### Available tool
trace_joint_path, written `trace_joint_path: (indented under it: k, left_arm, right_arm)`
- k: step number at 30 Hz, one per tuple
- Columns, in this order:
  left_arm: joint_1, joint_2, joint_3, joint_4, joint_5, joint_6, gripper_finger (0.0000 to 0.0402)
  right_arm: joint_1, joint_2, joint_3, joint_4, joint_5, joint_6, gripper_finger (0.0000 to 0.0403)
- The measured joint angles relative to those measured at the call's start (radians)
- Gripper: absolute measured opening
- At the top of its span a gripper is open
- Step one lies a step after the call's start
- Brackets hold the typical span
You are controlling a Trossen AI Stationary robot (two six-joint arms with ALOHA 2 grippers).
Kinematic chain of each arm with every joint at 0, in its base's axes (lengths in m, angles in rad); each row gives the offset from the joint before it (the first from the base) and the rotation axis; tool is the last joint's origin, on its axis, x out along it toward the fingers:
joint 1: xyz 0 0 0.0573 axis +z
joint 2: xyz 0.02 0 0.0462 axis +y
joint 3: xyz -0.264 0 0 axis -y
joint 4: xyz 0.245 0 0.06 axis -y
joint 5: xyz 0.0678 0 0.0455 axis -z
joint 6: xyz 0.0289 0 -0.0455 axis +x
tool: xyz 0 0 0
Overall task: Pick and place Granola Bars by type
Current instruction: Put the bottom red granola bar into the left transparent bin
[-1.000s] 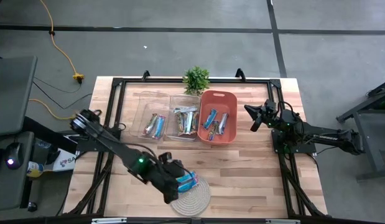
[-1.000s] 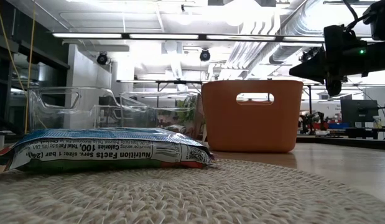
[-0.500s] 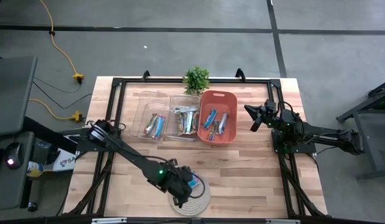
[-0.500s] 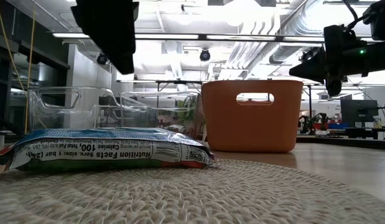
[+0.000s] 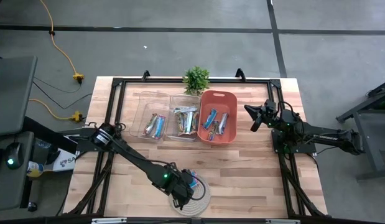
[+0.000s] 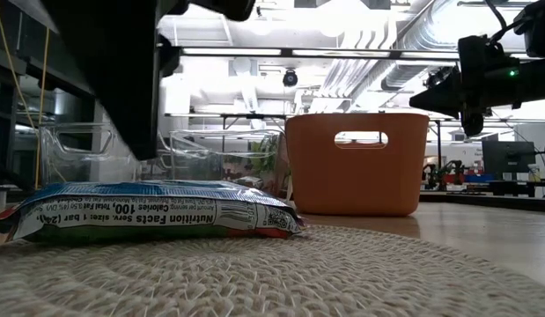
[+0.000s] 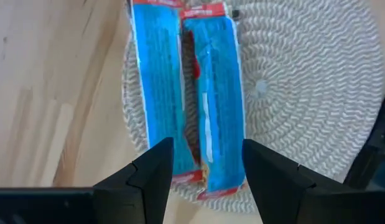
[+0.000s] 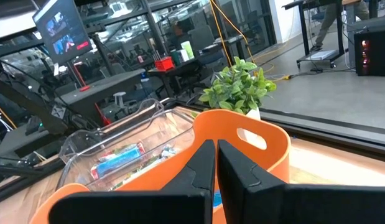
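the left claw (image 7: 201,158) was held spread above a light, slippery blue bar (image 7: 211,99) at the mat's (image 7: 304,99) far edge; its narrow sides were judged best gripped.

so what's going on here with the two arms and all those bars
The left gripper is open, poised over two blue granola bars lying side by side on the round woven mat at the table's front edge, not gripping either yet. The right gripper is shut and waits beside the orange bin. Other bars already lie in that bin and in the two clear containers next to it.
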Motion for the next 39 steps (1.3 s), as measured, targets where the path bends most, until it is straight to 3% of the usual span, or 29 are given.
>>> trace_joint_path:
  k: [39]
  left_arm:
    - [0.0,0.096,0.002,0.104,0.076,0.029,0.0189]
  right_arm:
    - [0.0,0.0,0.0,0.001,0.0,0.0,0.0]
